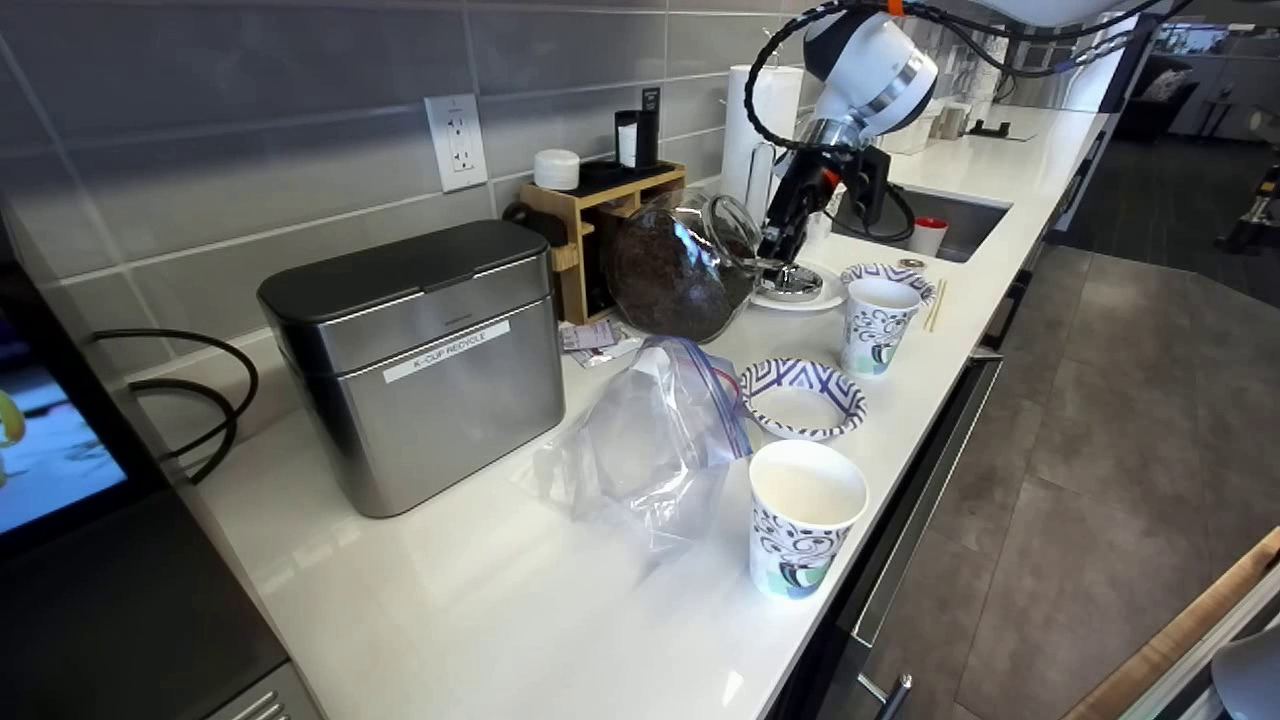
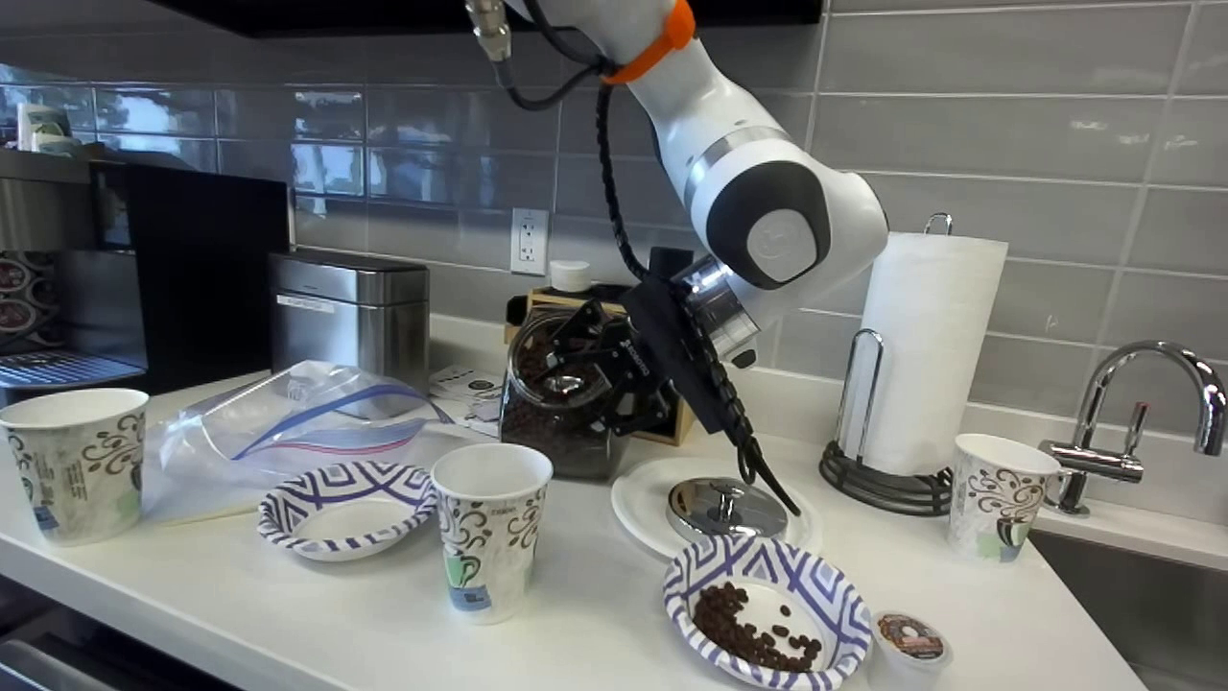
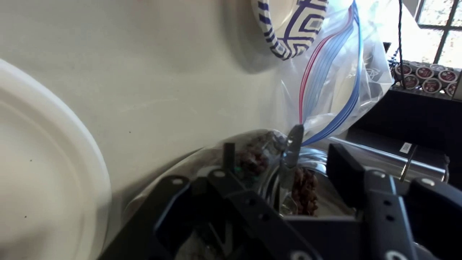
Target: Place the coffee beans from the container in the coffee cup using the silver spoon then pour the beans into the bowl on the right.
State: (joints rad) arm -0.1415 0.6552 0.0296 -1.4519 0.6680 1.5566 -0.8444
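The spoon [image 3: 291, 153] leans in the jar [image 1: 665, 270], handle poking out of the slanted mouth, and the pincer [image 3: 285, 162] straddles it, fingers apart with a gap on either side. So nothing is held; taking hold of that handle looks to me like the step in hand. The jar sits towards the back edge of the surface [image 2: 595, 576], with beans [image 3: 305, 195] showing inside it.

If I were driving, I'd centre the fingers on the handle before bringing them together, and keep their tips off the glass rim. A grip a little below the handle's end should twist less once the spoon is loaded. A thin, smooth handle may well roll, though, so I'd squeeze, pause, then dig and lift slowly, keeping the head as level as the mouth allows.

The cup [image 2: 491, 537] I'd scoop into stands near the front edge; others like it are about, so that's a guess. Further along that edge, towards its corner by the sink [image 1: 975, 222], the bowl [image 2: 811, 585] with some beans in it is likely the one to pour into. The bag [image 2: 317, 422] sprawls near the jar, so I'd carry the spoon well clear of it.
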